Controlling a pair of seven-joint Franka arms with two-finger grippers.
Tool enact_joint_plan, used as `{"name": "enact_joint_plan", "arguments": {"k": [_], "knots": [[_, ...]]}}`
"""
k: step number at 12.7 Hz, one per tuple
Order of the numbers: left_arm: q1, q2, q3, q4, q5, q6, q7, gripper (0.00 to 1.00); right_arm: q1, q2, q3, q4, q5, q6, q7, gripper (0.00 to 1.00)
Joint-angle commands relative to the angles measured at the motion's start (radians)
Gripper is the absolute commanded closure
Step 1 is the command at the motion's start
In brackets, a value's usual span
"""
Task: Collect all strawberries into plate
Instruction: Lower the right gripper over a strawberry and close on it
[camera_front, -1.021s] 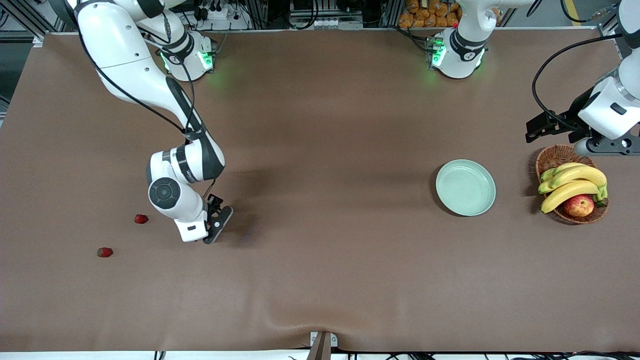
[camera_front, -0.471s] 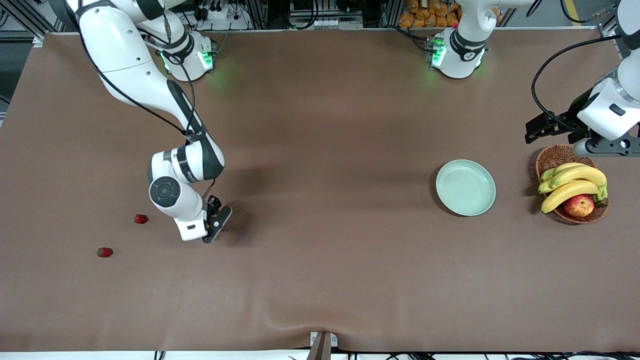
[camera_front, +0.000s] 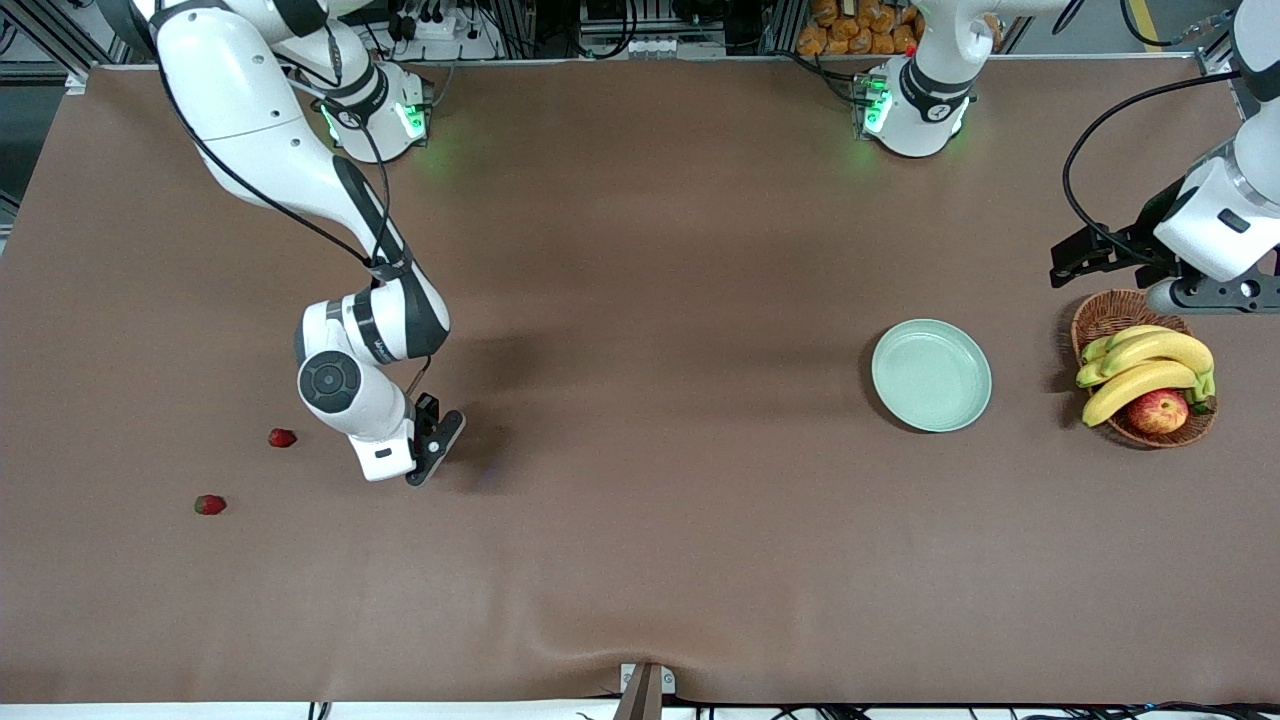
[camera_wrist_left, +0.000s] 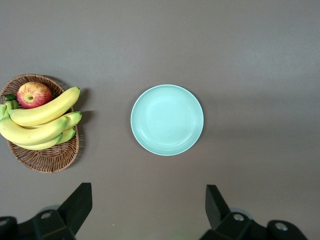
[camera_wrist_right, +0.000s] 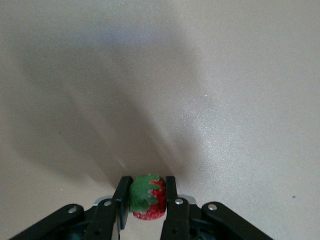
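- My right claw (camera_wrist_right: 145, 205) is down low at the surface (camera_front: 640, 560), toward my right arm's end. It is squeezed tight on one strawberry (camera_wrist_right: 148, 197) — the red berry with its green cap sits right between the two fingers (camera_wrist_right: 172, 207).
- From the front you cannot see that berry; my right claw (camera_front: 425, 470) hides it.
- Two more strawberries lie on the brown surface near that claw. One berry (camera_front: 282, 437) is just beside my right arm. The other berry (camera_front: 209, 505) is nearer to the front camera and closer to the end of the surface.
- The plate (camera_front: 931, 375) is pale green and sits well apart from the berries, toward my left arm's end.
- Beside the plate is a basket (camera_front: 1120, 312) with bananas (camera_front: 1145, 365) and an apple (camera_front: 1157, 411).
- My left claw (camera_wrist_left: 147, 210) waits up in the air over the basket's edge — its fingers spread wide, gripping nothing.
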Motion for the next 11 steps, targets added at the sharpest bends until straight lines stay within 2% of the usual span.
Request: {"name": "enact_joint_plan", "arguments": {"k": [1,7,11], "knots": [[0.005,-0.008,0.000,-0.013,-0.012,0.018,0.018,0.00,-0.009,-0.020,0.003,-0.011,-0.010,0.027,-0.021,1.00],[0.007,-0.009,0.000,-0.020,-0.012,0.024,0.018,0.00,-0.029,-0.103,0.001,0.045,0.006,0.027,0.024,1.00],[0.007,-0.011,-0.001,-0.032,-0.012,0.032,0.018,0.00,-0.043,-0.196,0.001,0.043,0.006,0.011,0.137,1.00]]}}
